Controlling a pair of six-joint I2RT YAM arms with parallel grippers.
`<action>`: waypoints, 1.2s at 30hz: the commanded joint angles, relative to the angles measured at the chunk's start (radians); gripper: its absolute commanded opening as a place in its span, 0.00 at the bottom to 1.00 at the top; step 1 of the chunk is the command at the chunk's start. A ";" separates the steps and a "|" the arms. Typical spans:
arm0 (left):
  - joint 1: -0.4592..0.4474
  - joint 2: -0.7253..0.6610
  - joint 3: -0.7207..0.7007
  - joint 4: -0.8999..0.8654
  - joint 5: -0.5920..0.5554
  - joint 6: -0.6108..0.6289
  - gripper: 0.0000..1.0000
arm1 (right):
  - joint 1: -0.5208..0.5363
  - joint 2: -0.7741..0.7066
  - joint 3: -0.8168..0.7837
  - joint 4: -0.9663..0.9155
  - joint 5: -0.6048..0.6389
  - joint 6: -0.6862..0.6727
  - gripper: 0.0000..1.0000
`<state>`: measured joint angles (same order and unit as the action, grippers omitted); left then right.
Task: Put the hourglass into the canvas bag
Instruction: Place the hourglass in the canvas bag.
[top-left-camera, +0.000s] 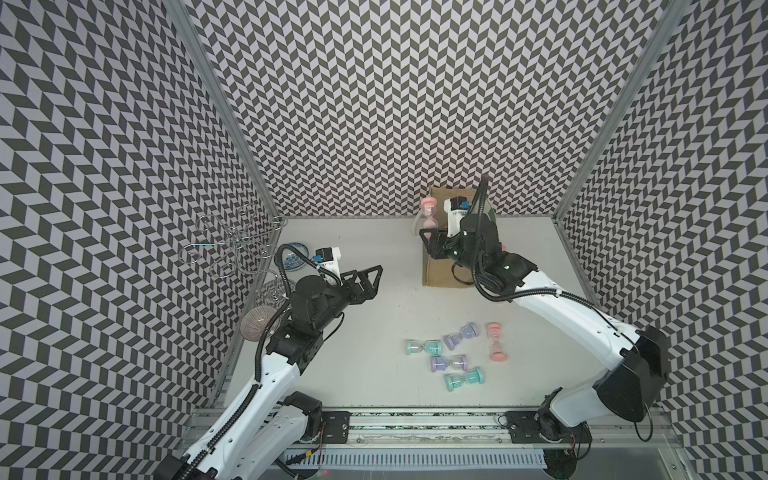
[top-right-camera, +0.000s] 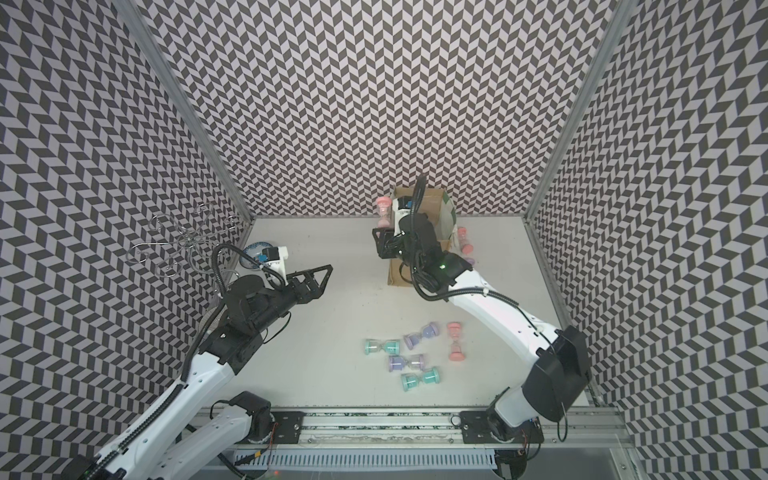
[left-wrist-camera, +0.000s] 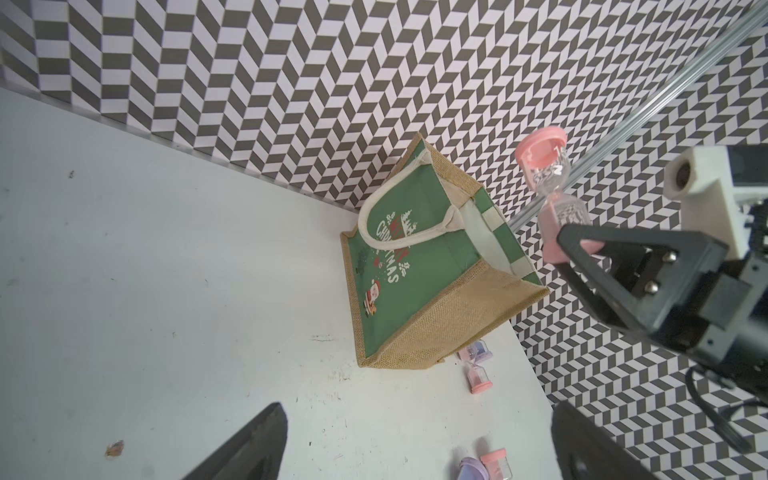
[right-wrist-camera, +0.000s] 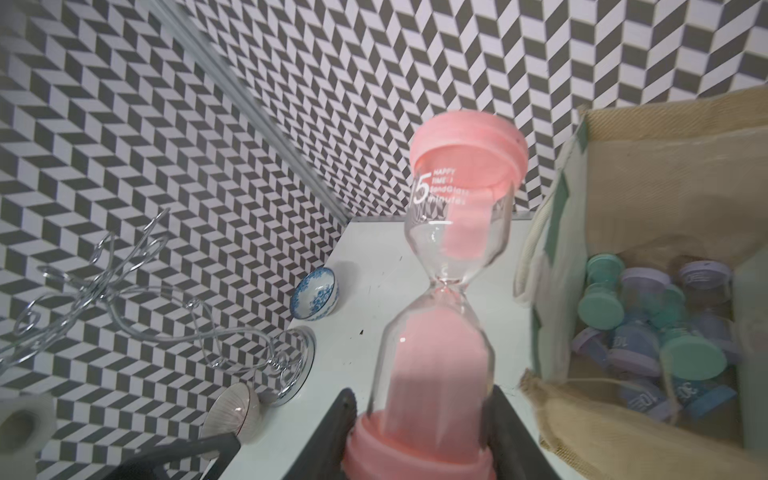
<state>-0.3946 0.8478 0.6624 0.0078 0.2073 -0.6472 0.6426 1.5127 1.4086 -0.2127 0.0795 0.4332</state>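
Hourglass, pink-capped and of clear glass (right-wrist-camera: 446, 291), stands upright in the right gripper (right-wrist-camera: 419, 432), whose jaws clamp its lower cap. In both top views it hangs at upper centre, just left of the tan burlap canvas bag (top-left-camera: 434, 268) with green panels, not yet over the mouth. It looks best to carry it sideways past the cream rope handle (left-wrist-camera: 362, 216), centre it over the opening, then lower before letting go. The left gripper (top-left-camera: 368, 282) hangs at mid-left, spread wide and empty.
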 joint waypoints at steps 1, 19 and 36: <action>-0.036 0.028 0.047 0.071 -0.021 0.011 0.99 | -0.061 0.037 0.056 0.000 -0.017 -0.014 0.40; -0.141 0.214 0.087 0.184 -0.022 0.061 0.99 | -0.231 0.422 0.391 -0.152 -0.044 -0.073 0.39; -0.152 0.265 0.074 0.204 -0.034 0.052 0.99 | -0.253 0.618 0.459 -0.242 -0.066 -0.104 0.41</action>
<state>-0.5415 1.1145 0.7181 0.1761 0.1802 -0.5983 0.3893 2.1216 1.8797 -0.4793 0.0219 0.3401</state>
